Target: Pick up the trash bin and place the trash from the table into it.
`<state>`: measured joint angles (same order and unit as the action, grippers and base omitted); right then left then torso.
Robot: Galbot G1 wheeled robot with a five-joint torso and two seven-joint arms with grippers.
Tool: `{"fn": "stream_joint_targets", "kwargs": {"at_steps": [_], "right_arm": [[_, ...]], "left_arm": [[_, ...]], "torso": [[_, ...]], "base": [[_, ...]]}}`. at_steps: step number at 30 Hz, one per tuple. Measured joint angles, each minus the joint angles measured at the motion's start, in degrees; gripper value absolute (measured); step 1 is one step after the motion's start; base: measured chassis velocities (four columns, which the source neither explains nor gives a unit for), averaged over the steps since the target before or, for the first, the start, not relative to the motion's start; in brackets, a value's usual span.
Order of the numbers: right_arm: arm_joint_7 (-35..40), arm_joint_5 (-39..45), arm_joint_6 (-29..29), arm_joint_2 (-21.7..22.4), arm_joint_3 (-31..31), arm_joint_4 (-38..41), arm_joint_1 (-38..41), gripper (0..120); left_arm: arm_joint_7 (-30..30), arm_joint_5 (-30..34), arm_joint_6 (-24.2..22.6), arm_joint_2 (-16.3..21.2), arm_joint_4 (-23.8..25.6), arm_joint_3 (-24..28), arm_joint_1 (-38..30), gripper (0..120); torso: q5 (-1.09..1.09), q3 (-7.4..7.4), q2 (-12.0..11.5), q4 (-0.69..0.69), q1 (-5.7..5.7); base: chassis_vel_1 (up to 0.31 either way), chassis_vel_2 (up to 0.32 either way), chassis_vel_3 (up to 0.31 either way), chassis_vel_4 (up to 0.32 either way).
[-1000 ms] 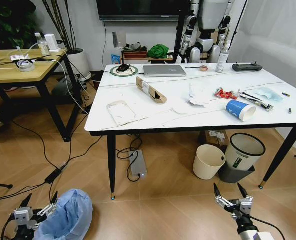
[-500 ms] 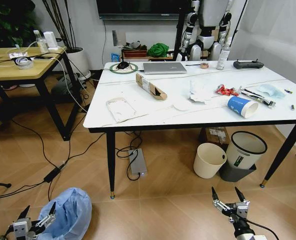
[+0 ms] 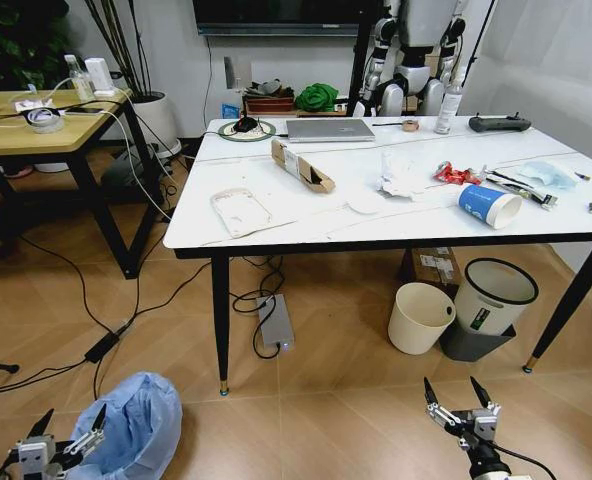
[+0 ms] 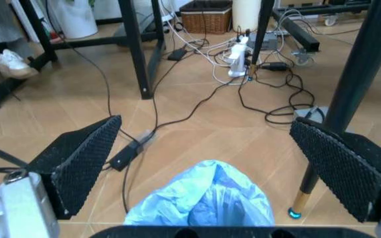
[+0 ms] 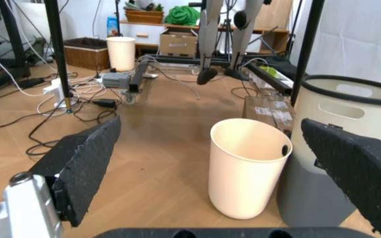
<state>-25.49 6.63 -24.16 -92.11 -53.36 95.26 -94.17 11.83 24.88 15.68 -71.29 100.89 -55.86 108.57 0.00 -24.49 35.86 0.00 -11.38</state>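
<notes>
The trash bin (image 3: 136, 425), lined with a puffy light-blue bag, stands on the floor at the near left. My left gripper (image 3: 73, 418) hovers open just left of it, not touching; in the left wrist view the bin (image 4: 204, 198) lies below the open left gripper (image 4: 205, 124). My right gripper (image 3: 452, 395) hangs open low at the near right. On the white table (image 3: 276, 225) lie the trash items: a brown cardboard box (image 3: 301, 166), crumpled tissues (image 3: 401, 178), a red wrapper (image 3: 454, 174), a blue paper cup (image 3: 489, 206) and a light-blue mask (image 3: 546, 175).
Under the table's right end stand a cream bucket (image 3: 419, 318) and a white bin with a black rim (image 3: 491, 300). A laptop (image 3: 328, 130) and black controller (image 3: 496, 123) lie at the table's far edge. Cables (image 3: 106, 345) cross the floor; a wooden table (image 3: 46, 135) stands at left.
The camera has shifted a little, so the table sits slightly higher in the picture. Both grippers appear a bit lower and stay open. The bin has not moved.
</notes>
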Motion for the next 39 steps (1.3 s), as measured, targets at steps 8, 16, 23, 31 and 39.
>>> {"fn": "stream_joint_targets", "kwargs": {"at_steps": [8,16,23,31,39], "right_arm": [[-0.1,0.4,0.2,0.2,-0.2,0.4,0.2,100],[-0.3,0.4,0.2,0.0,0.3,0.3,0.0,100],[-0.3,0.2,0.2,0.0,0.5,0.1,0.4,100],[-0.3,0.2,0.2,0.0,0.4,-0.3,0.7,100],[-0.5,0.2,-0.5,0.0,0.3,-1.2,0.9,100]], "left_arm": [[0.1,0.1,-0.2,0.2,-0.6,-0.2,-0.1,100],[0.5,0.1,-0.2,0.0,-1.0,-0.4,0.0,100],[0.6,0.0,-0.2,-0.1,-1.0,-0.4,-0.1,100],[0.7,-0.2,-0.4,-0.1,-1.3,-0.5,-0.3,100],[0.8,-0.4,-0.6,-0.3,-1.6,-0.6,-0.4,100]], "torso": [[-0.01,1.1,-1.9,0.0,0.74],[0.0,2.39,-4.0,0.0,1.57],[0.0,3.37,-5.6,0.01,2.19],[0.0,4.47,-7.3,0.01,2.83],[0.0,5.65,-9.1,0.01,3.49]], "base": [[0.0,0.0,0.0,0.0],[0.0,0.0,0.0,0.0],[0.0,0.0,0.0,0.0],[0.0,0.0,0.0,0.0],[0.0,0.0,0.0,0.0]]}}
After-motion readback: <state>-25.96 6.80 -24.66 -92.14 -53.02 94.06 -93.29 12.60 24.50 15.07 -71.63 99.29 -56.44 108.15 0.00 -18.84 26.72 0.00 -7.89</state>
